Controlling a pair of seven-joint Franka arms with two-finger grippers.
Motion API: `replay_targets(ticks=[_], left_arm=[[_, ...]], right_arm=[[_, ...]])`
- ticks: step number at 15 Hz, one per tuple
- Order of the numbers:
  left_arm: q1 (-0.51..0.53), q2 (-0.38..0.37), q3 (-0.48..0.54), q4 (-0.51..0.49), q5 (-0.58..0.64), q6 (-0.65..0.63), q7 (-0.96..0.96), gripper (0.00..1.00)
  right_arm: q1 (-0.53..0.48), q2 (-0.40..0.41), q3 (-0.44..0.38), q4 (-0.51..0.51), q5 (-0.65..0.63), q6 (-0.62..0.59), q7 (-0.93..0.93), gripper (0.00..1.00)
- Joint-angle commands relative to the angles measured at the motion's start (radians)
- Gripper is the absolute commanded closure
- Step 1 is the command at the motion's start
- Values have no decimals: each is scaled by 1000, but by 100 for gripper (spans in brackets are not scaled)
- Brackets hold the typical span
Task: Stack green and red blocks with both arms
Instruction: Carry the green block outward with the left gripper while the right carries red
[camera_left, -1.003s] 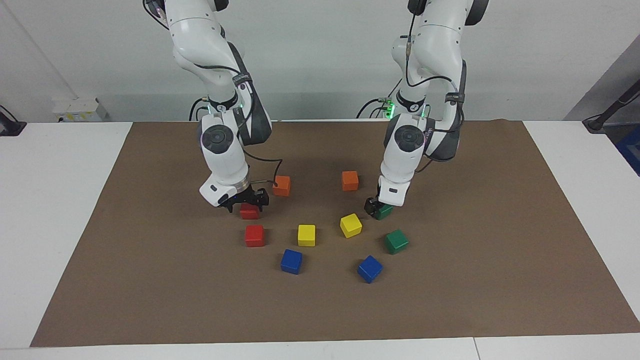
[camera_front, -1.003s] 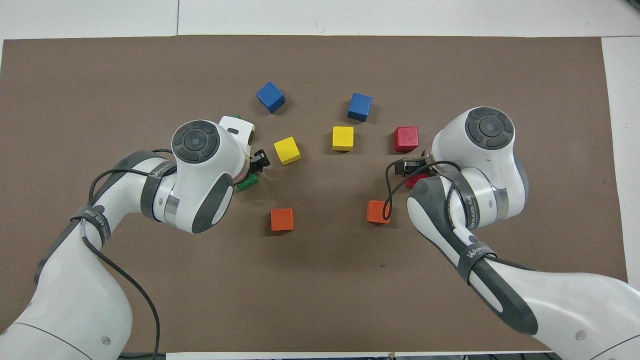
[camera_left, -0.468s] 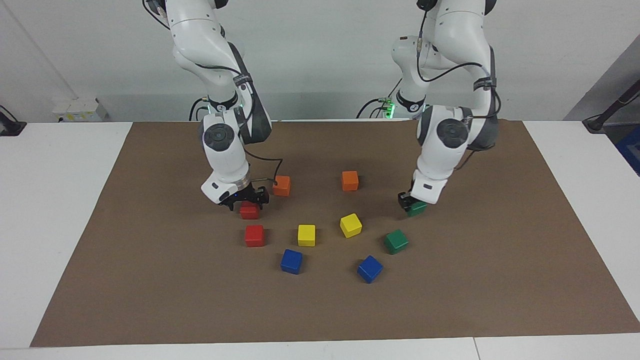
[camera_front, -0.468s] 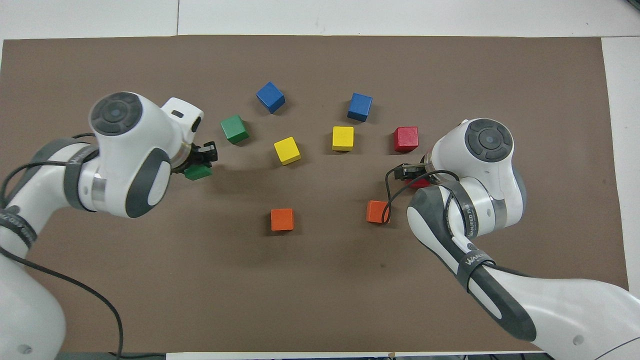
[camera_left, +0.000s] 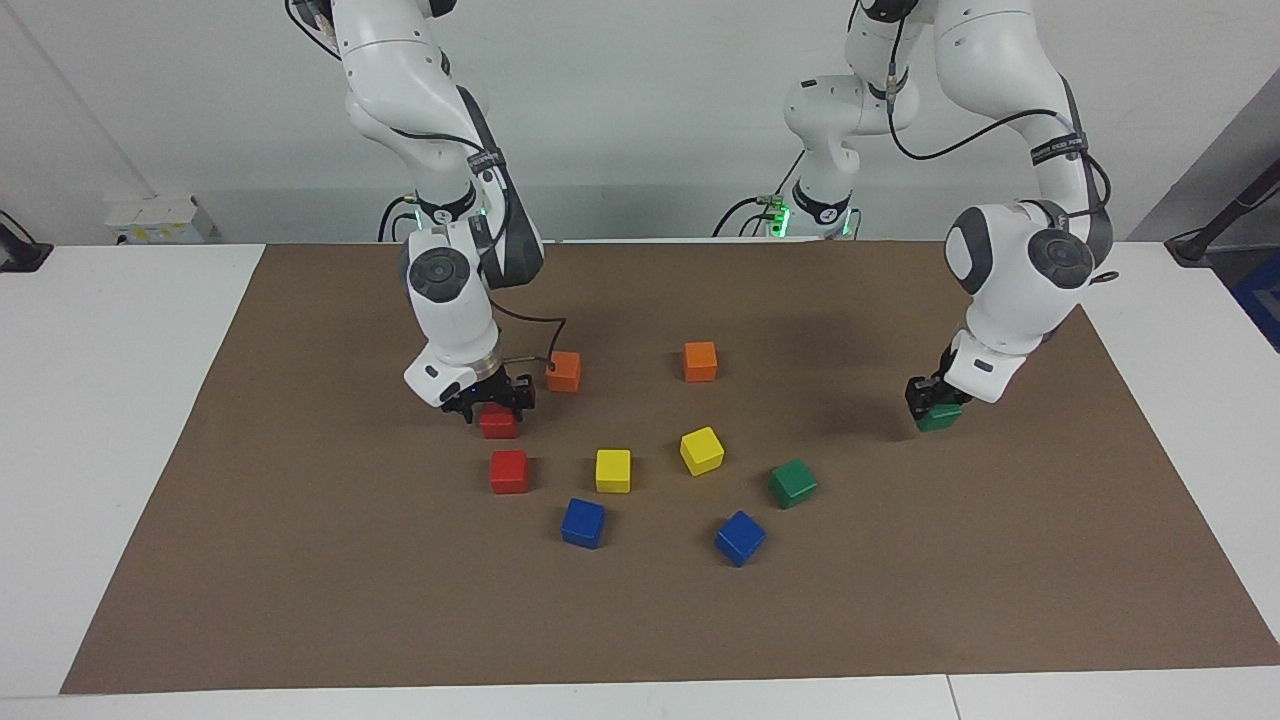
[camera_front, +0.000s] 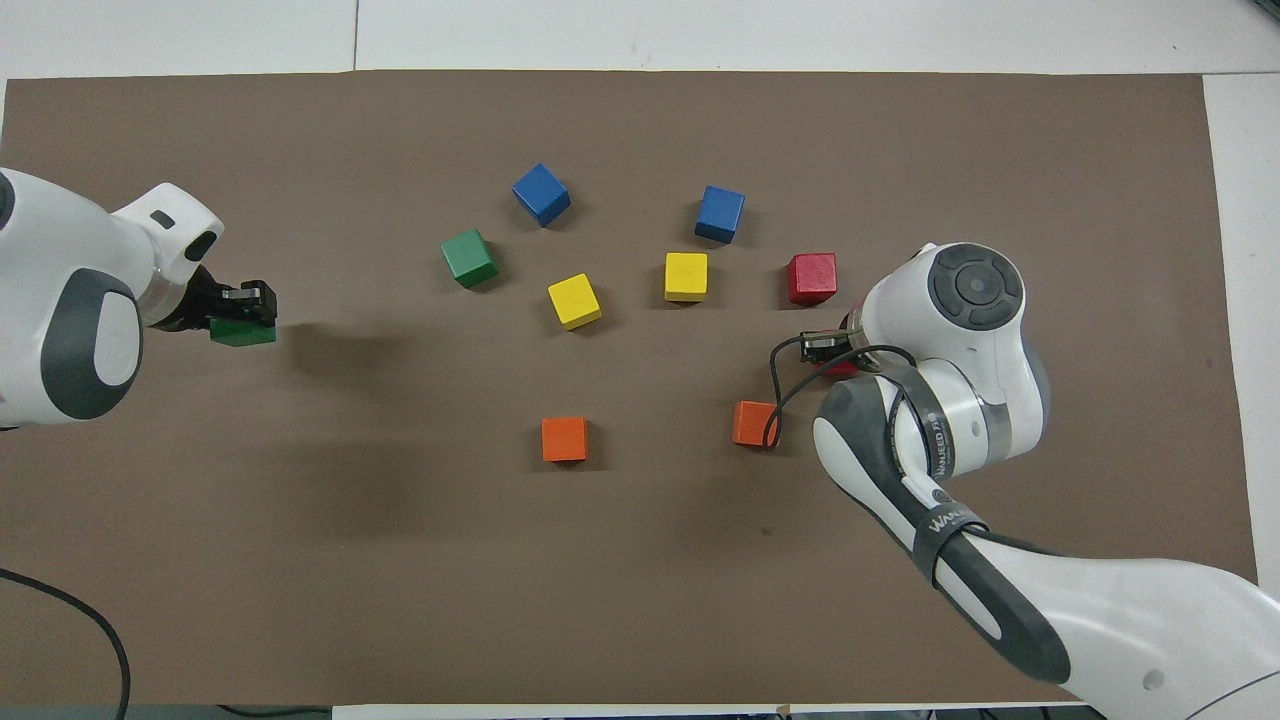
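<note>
Now left gripper (camera_left: 928, 400) carried green block (camera_left: 939, 416) outward, jaws clamping it; right gripper (camera_left: 490, 398) jaws closing on red block (camera_left: 498, 423).

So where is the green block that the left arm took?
The green block is held in the left gripper, low over the brown mat toward the left arm's end of the table, apart from the other green block.

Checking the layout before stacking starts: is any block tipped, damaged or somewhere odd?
Nothing damaged or tipped. One green block sits apart, in the shut left gripper toward the left arm's end. The right gripper is down on a red block.
</note>
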Motion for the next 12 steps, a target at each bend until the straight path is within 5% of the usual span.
replay_targets(ticks=[1,6,12], left_arm=[[48,2,-12,-21,12,49,63,100],[50,35,-12,-26,12,66,91,100],[48,74,-13,-29,4,89,94,100]], right_arm=[[0,-25,3,-18,13,4,-10,100],[-29,-29,-6,112,7,-126,-32,100],[-245,-41,-6,134,-2,-116,-306,100]])
